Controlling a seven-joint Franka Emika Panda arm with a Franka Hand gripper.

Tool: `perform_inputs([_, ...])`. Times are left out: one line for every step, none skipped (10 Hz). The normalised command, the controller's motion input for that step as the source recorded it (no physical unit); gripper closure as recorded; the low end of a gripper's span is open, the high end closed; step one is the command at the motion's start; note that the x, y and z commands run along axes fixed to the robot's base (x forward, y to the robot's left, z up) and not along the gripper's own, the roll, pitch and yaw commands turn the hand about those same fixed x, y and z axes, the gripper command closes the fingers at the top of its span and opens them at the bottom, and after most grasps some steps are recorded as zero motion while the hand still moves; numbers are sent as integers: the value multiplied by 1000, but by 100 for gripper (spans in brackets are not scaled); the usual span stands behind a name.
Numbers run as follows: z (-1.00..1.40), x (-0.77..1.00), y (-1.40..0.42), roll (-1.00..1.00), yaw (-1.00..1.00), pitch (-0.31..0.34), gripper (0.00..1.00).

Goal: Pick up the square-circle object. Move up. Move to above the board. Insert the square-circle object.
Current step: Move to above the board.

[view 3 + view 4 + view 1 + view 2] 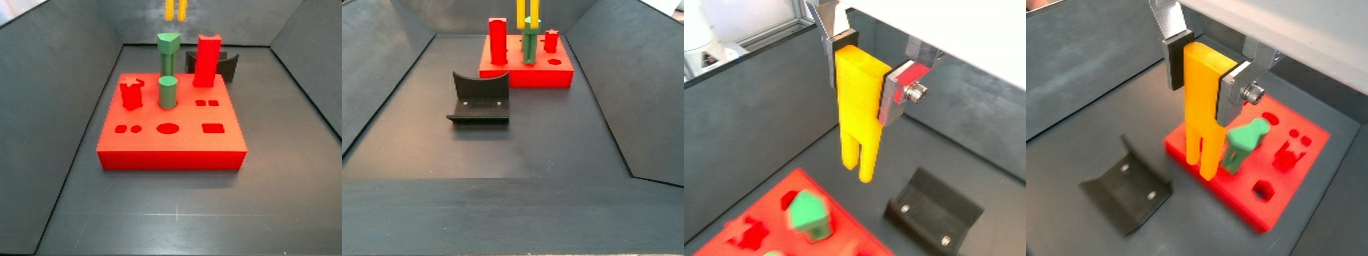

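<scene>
While pincer point(1208, 72) grips square-circle object point(1201, 105), board point(1287, 185) lies below.

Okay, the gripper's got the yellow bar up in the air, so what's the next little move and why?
Probably a short sideways shift to bring the bar over the board's open holes, not a descent yet. In a wrist view the gripper is shut on the yellow bar, whose prongs hang above the red board near its edge, beside the green peg. They do not look lined up with any hole.
</scene>
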Motion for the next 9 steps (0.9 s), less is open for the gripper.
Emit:
perform_inputs([113,-117,-1000,22,9,5,100])
perform_inputs([116,-121,-1000,8,5,5,100])
perform_inputs([118,-123,-1000,1,8,7,100])
perform_inputs([127,-121,-1000,-3,8,13,100])
perform_inputs([130,-115,-1000,-8,3,15,100])
perform_inputs([143,-105,-1000,9,8,30,100])
perform_inputs([153,-92,-977,3,11,41,100])
perform_inputs([100,-33,-582,4,11,69,100])
perform_inputs([57,13,-301,2,9,92,100])
